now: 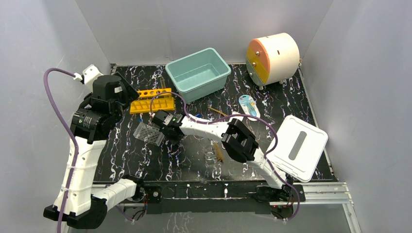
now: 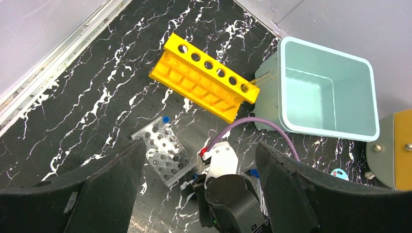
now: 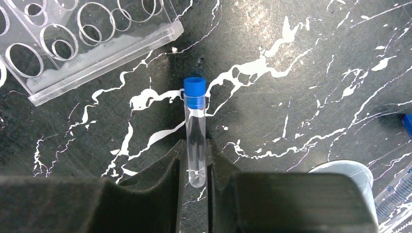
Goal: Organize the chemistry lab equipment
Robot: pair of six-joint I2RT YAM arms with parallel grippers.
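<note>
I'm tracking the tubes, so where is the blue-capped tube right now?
In the right wrist view, the blue-capped tube is clamped in the right gripper, cap pointing away, near the clear holed rack, left of centre in the top view.

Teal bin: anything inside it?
Nothing shows inside the teal bin: top and left wrist views show only bare floor and walls. A thin strip of floor behind its near wall is hidden from the top camera.
</note>
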